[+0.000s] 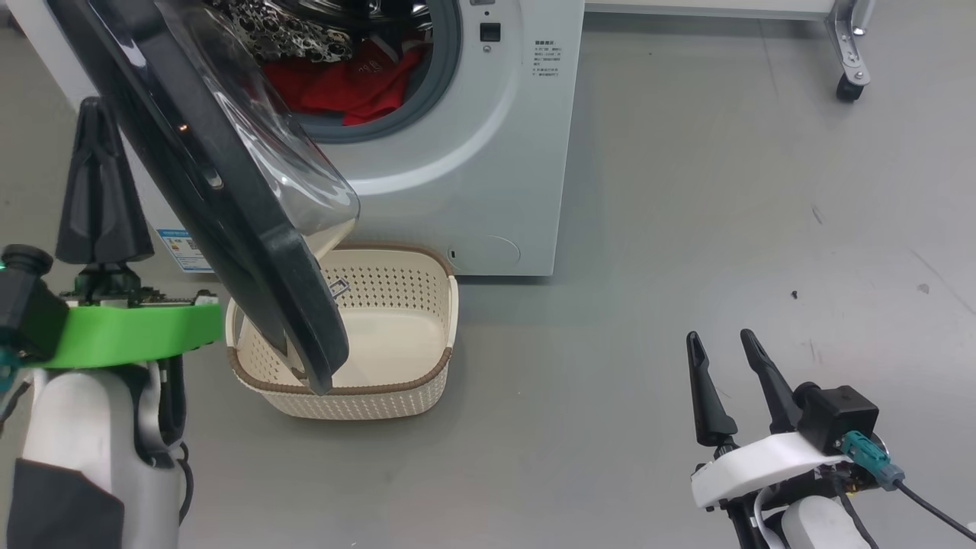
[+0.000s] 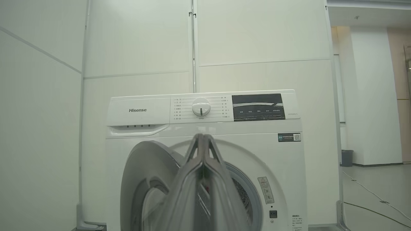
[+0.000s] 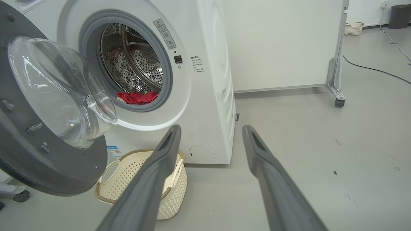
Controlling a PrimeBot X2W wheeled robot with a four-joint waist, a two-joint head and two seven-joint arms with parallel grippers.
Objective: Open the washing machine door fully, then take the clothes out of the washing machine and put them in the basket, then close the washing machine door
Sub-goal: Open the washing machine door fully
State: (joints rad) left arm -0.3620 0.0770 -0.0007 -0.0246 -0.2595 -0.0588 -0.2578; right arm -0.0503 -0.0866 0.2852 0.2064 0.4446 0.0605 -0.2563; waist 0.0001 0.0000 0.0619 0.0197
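Note:
The washing machine (image 1: 488,191) (image 2: 144,110) (image 3: 205,96) stands with its washing machine door (image 1: 252,252) (image 2: 144,179) (image 3: 48,173) swung out to the left, hanging over the basket (image 1: 366,400) (image 3: 173,195). The cream basket sits on the floor against the machine's front and holds nothing. The red clothes (image 1: 343,84) (image 3: 137,97) lie low in the steel drum. My left gripper (image 1: 97,107) (image 2: 203,136) is shut on nothing, fingers pointing up, just left of the door's outer side. My right gripper (image 1: 720,335) (image 3: 212,128) is open, low on the right, well short of the machine.
A wheeled frame leg with a caster (image 1: 848,84) (image 3: 338,102) stands right of the machine. A black cable (image 3: 369,67) (image 2: 369,192) runs across the far floor. White wall panels back the machine. Bare grey floor spreads to the right of the basket.

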